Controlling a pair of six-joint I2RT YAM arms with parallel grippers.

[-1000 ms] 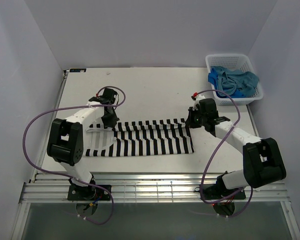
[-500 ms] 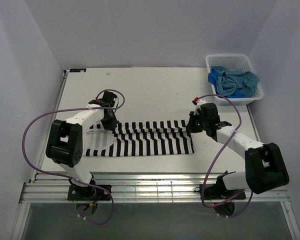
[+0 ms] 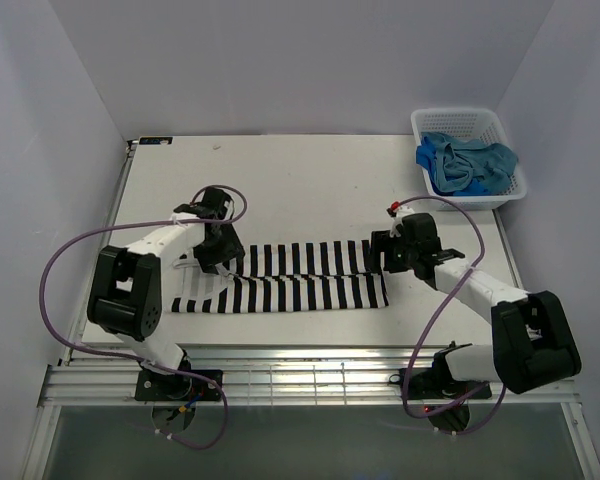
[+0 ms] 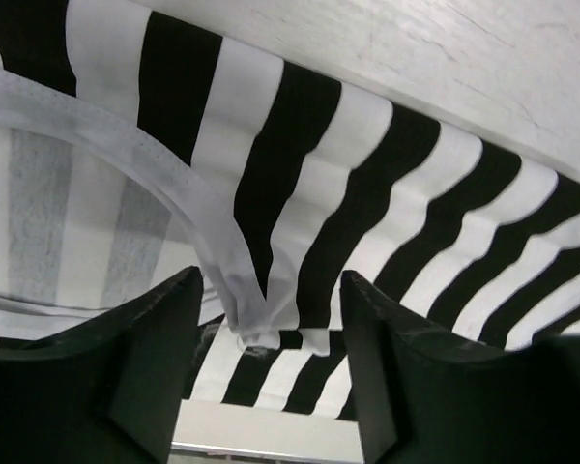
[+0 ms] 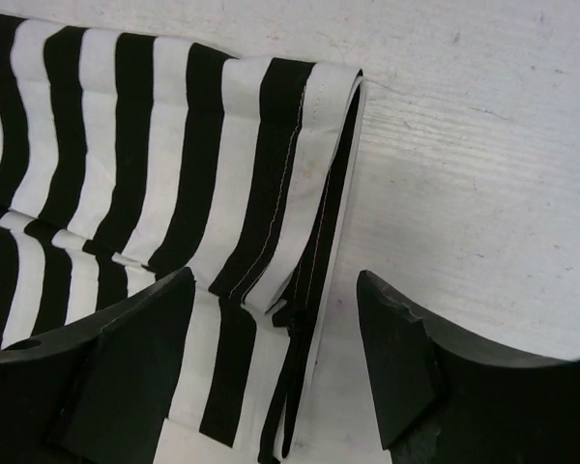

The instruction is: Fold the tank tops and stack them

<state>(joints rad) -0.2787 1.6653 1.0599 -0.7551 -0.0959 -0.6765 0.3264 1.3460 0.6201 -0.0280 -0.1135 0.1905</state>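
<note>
The black-and-white striped tank top (image 3: 290,278) lies flat on the white table, folded lengthwise into a long band. My left gripper (image 3: 223,262) stands open over its left end; in the left wrist view the strap seam (image 4: 256,319) lies loose between the dark fingers (image 4: 145,358). My right gripper (image 3: 381,258) stands open over the right end. In the right wrist view the folded hem (image 5: 300,193) lies between the open fingers (image 5: 396,338), touching neither. Blue tank tops (image 3: 467,163) are bunched in the basket.
A white lattice basket (image 3: 420,118) stands at the back right corner of the table. White walls close in the left, back and right sides. A metal rail (image 3: 300,380) runs along the near edge by the arm bases.
Both grippers have come down toward the near side and opened, letting go of the striped top's far edge. The cloth now lies flat as a folded band.
</note>
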